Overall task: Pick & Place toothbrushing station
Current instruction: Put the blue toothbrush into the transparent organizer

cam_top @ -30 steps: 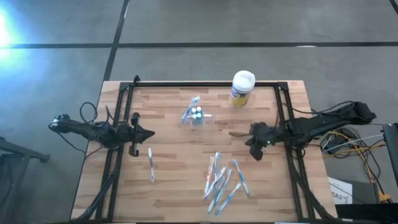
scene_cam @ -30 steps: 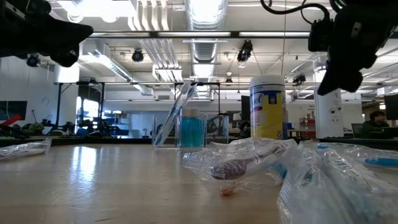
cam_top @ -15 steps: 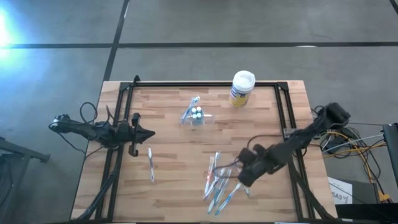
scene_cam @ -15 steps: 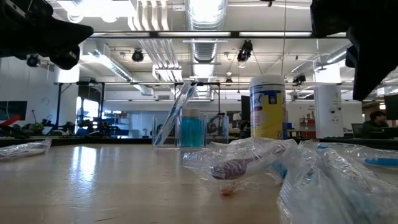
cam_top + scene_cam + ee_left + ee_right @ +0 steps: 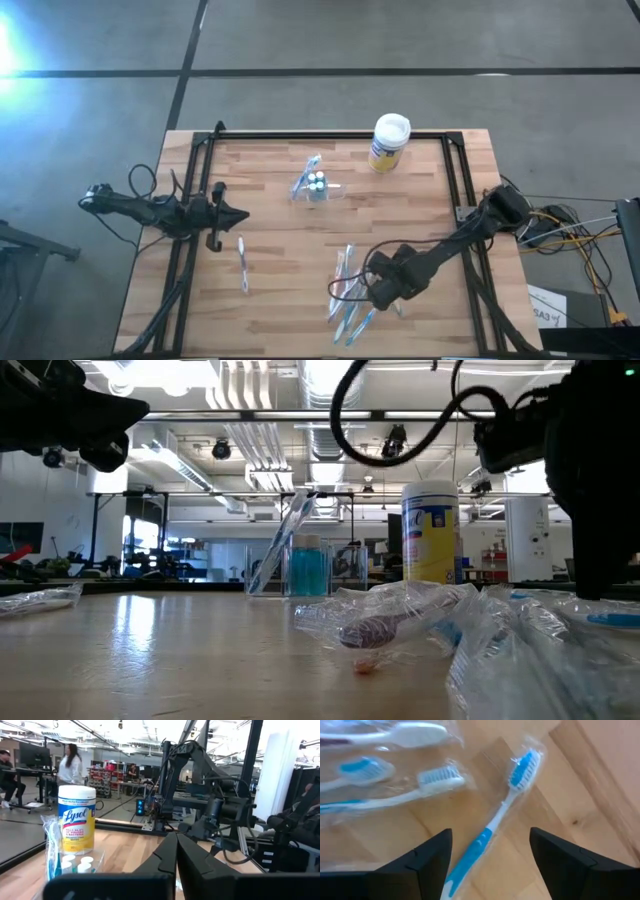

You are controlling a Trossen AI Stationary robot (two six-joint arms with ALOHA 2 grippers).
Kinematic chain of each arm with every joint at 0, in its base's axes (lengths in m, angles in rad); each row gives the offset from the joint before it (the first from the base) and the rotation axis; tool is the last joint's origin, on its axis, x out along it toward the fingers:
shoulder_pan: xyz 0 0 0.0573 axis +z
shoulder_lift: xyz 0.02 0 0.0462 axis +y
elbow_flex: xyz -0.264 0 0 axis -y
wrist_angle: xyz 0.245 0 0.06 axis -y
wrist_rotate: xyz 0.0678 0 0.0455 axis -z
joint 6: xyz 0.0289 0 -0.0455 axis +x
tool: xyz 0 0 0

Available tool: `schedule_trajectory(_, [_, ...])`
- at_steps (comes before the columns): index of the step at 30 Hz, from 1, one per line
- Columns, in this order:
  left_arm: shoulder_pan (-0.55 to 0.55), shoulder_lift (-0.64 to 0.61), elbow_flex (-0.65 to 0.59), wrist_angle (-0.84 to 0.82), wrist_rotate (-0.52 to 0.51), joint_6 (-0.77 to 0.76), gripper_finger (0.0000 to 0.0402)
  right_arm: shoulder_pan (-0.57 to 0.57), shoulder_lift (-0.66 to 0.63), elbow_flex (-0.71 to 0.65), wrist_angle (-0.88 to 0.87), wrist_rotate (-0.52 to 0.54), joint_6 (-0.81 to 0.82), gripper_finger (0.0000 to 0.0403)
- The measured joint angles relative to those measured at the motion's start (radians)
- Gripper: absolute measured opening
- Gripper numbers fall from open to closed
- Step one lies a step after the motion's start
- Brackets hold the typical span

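High view: one toothbrush stands in the clear holder (image 5: 316, 187). Many wrapped toothbrushes (image 5: 352, 290) wait. Right end effector (image 5: 380, 293) hangs above them, released, empty. Left end effector (image 5: 232, 214) is clenched, idle.

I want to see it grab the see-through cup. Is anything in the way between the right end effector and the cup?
Nothing visible blocks it. The right end effector hovers open over the pile of wrapped toothbrushes at the table's near side. The clear cup stands farther back, with only bare wooden table between them.
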State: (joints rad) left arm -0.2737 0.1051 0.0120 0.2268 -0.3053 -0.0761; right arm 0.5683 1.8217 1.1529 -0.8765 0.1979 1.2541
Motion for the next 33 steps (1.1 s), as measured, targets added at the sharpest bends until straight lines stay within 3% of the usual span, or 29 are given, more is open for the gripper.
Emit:
schedule_trajectory(7, [0.000, 0.000, 0.000, 0.000, 0.001, 0.000, 0.0008, -0.002, 0.020, -0.056, 0.028, -0.019, 0.003, 0.0258])
schedule_trajectory(15, [0.000, 0.000, 0.000, 0.000, 0.001, 0.000, 0.0013, -0.004, -0.001, -0.120, 0.123, -0.021, -0.042, 0.0217])
schedule_trajectory(33, [0.000, 0.000, 0.000, -0.001, 0.001, -0.003, 0.0018, -0.005, -0.018, -0.161, 0.208, -0.004, -0.128, 0.0022])
